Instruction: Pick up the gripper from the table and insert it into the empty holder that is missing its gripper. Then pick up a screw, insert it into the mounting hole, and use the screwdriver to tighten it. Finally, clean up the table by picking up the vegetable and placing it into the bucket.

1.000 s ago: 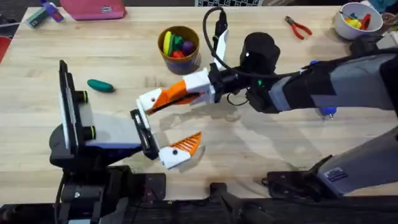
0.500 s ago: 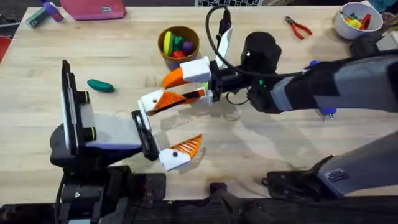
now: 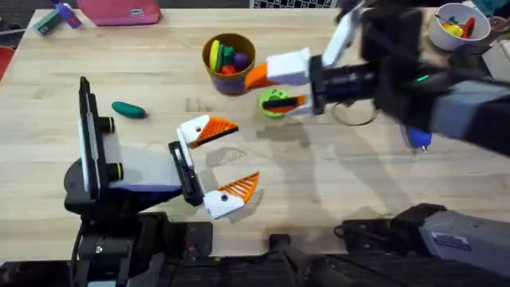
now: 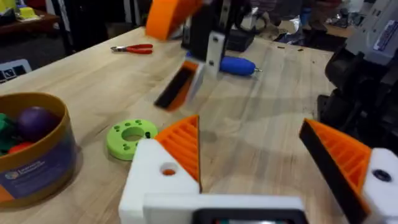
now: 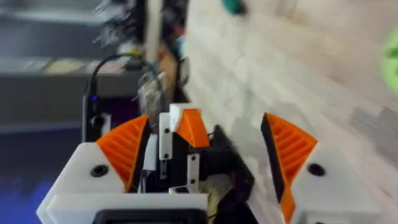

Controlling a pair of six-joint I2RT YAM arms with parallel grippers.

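Observation:
The orange ribbed gripper [image 3: 213, 127] sits in the white holder on my left arm; in the left wrist view it [image 4: 183, 144] stands above a small round mounting hole [image 4: 168, 169]. My left gripper [image 3: 221, 159] is open, holding nothing. Also open and empty, my right gripper [image 3: 269, 89] hovers by a green disc [image 3: 273, 104], apart from the holder. The green vegetable [image 3: 127, 110] lies at the left. The orange bucket [image 3: 209, 72] holds toys. The blue screwdriver [image 4: 236, 64] lies behind the right arm.
Red-handled pliers [image 4: 134, 48] lie at the far side. A white bowl [image 3: 437, 30] with toys stands at the back right, and a pink case [image 3: 119, 11] lies at the back left. The left arm's base [image 3: 96, 171] fills the near left.
My right gripper opened and let go of the orange gripper at the left holder. It then drew back to the right and now hangs over the green disc.

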